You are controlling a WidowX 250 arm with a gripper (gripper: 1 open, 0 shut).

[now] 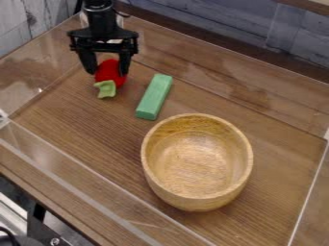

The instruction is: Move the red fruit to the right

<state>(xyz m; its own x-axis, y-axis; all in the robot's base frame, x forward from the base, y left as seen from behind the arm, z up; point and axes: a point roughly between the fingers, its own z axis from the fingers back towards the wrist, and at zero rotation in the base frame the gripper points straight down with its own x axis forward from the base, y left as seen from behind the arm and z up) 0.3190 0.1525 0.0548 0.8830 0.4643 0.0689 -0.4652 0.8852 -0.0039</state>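
A red toy strawberry [112, 70] with a light green leafy cap lies in the upper left of the frame on a brown wooden surface [232, 72]. It sits between the black fingers [108, 58] of a robot arm, partly hidden by them, with its leafy cap showing below, toward the bottom of the frame. The fingers are spread wide apart, one on the left side of the strawberry and one on the right; whether either touches it is too small to tell. The arm comes in from the top edge, with the fingers reaching down and low around the fruit. Just to the right of the strawberry, a long green block [156, 97] lies at a slant. A large round wooden bowl [197, 161] fills the lower middle.
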